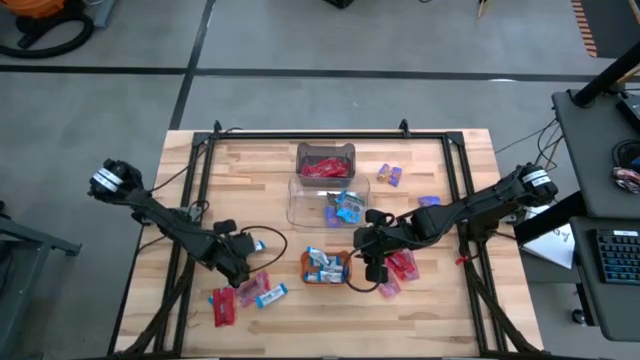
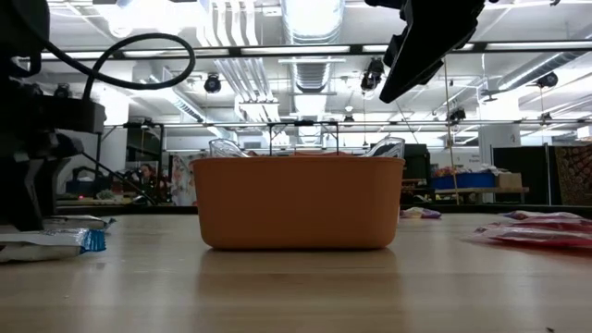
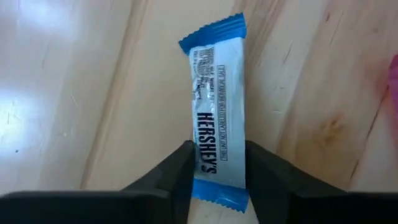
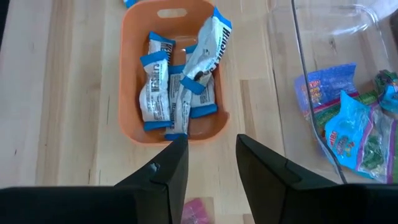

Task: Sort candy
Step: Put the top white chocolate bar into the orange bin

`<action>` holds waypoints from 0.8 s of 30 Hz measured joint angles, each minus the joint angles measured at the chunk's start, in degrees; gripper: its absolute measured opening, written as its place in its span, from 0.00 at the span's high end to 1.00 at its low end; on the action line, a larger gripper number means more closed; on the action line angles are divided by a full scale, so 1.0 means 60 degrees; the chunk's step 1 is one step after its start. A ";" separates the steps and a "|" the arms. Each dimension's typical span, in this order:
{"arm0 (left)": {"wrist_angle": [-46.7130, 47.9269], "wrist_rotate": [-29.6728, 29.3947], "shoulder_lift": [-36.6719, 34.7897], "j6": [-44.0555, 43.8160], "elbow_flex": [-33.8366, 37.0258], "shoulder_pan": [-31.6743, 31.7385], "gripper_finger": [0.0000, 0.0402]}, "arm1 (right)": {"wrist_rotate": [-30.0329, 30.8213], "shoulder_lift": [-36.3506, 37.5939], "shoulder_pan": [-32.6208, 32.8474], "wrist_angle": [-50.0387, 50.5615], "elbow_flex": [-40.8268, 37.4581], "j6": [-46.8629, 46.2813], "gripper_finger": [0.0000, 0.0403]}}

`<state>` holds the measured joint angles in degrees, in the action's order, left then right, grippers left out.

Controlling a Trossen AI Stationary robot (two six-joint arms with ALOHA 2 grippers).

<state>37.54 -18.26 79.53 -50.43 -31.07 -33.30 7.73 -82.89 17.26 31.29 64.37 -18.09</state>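
The candy lies in loose groups on the wooden table. At the near left are a red packet (image 1: 222, 305) and blue-and-white bars (image 1: 272, 295). My left gripper (image 1: 240, 275) points steeply down there, shut on one blue-and-white bar (image 3: 217, 93) that lies flat. The orange tray (image 1: 327, 281) holds several blue-and-white bars (image 4: 168, 87). My right gripper (image 4: 211, 162) hangs open above the table just right of the tray, nothing between its fingers. A red sweet (image 4: 198, 211) lies below it. My left gripper has the bar's two long edges (image 3: 241, 149) between its two fingertips (image 3: 183, 168), close to the bar's near blue end. The fingers come from above, pointing steeply down, and lie across the bar. The bar lies flat on the table.
Two clear bins stand at the far middle: one with red packets (image 1: 325, 160), one with blue and purple wrappers (image 1: 340, 205). Purple sweets (image 1: 390, 175) lie at the far right, red packets (image 1: 402, 265) right of the tray. A black frame borders the table.
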 joint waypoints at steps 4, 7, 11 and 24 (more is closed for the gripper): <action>0.0067 -0.0065 -0.0218 0.0035 0.0028 0.0000 0.87 | 0.0000 0.0000 0.0000 -0.0137 -0.0034 0.0014 0.69; 0.0106 -0.0365 -0.0512 0.0040 0.0054 0.0015 0.96 | 0.0007 0.0000 0.0000 -0.0408 -0.0163 0.0179 0.68; 0.0190 -0.0138 -0.1242 0.0232 0.0106 0.0022 0.99 | 0.0020 -0.0007 -0.0001 -0.1691 -0.0495 0.0886 0.67; -0.4433 -0.0578 -0.4191 0.4803 0.0076 0.0446 0.99 | 0.0244 -0.0580 -0.0190 -0.9227 -0.1841 0.4593 0.67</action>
<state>10.94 -21.73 54.38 -21.62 -30.61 -30.63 9.19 -86.37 16.12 -24.08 53.32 9.47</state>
